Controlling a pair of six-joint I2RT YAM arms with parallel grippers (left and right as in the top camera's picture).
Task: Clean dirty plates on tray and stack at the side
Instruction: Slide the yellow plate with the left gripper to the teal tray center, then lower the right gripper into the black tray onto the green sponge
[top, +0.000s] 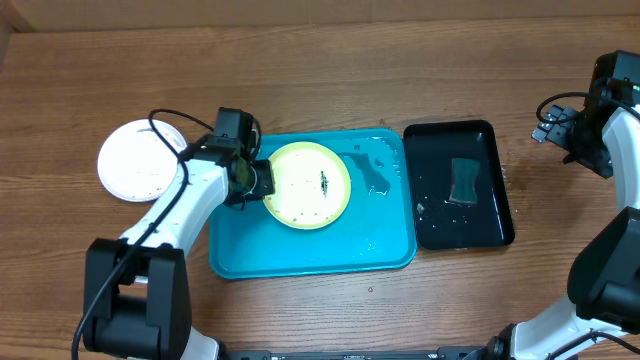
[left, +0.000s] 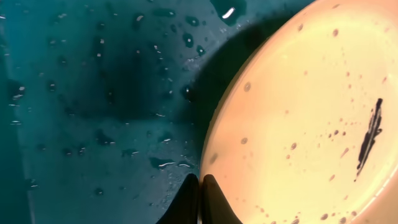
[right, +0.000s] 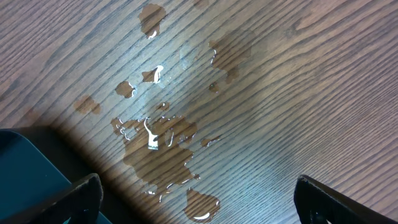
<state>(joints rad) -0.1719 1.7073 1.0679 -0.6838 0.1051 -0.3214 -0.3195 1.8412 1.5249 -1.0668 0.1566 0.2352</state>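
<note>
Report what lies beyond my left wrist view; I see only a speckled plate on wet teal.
Observer: A white plate lies on the table, left of the tray holding your yellow-green plate.
Operator: Locate the sponge.
Observer: The sponge sits in the black tray, right of the teal one.
Operator: Give me the right gripper.
Observer: The right gripper is open above a puddle on the table.
</note>
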